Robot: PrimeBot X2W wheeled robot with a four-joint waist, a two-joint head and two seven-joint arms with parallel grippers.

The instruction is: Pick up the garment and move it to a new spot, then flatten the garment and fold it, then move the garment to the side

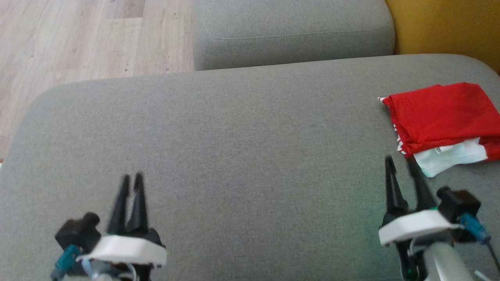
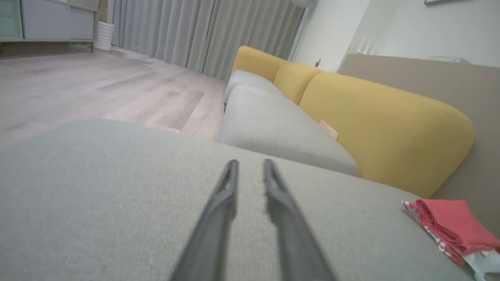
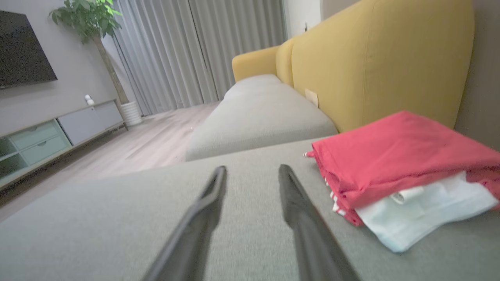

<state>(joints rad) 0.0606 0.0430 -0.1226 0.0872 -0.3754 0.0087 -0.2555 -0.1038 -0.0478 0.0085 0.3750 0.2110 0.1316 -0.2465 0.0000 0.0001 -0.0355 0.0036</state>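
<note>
A folded red garment (image 1: 441, 115) with a white part showing at its near edge lies at the right side of the grey sofa cushion (image 1: 234, 148). It appears as a neat stack in the right wrist view (image 3: 394, 164) and at the lower right of the left wrist view (image 2: 453, 228). My right gripper (image 1: 399, 160) hovers just before the garment's near left corner, fingers apart and empty (image 3: 252, 169). Over the cushion's near left, my left gripper (image 1: 132, 177) holds nothing, with a narrow gap between its fingers (image 2: 250, 162).
A second grey seat cushion (image 1: 293, 33) lies beyond the main one, with a yellow backrest (image 1: 445, 25) at the right. Wooden floor (image 1: 78, 39) runs past the cushion's left and far edges. A TV cabinet (image 3: 47, 136) and a potted plant (image 3: 90, 23) stand across the room.
</note>
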